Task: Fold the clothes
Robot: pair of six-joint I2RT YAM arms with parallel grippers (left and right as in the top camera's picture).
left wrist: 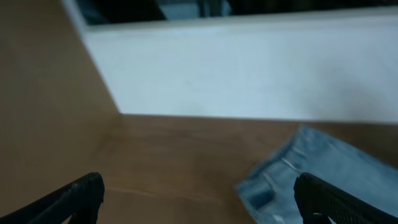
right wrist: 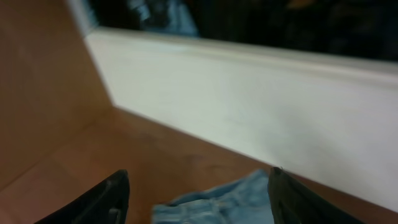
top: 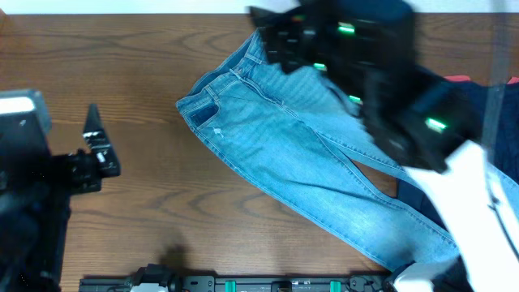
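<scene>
I find the left gripper (left wrist: 199, 185) spread wide and holding nothing, with the jeans (top: 300, 154) well to its right. The right gripper (right wrist: 198, 183) fingers stand apart, released, high above the waistband. The jeans lie diagonally, far centre to near right.

We see a wood-grain table (top: 162, 203), light-blue jeans (top: 308, 154) lying flat diagonally across it, a dark navy garment (top: 509, 138) at its right side.

The jeans (top: 308, 154) are faded light-blue, the table (top: 146, 212) brown wood-grain.
</scene>
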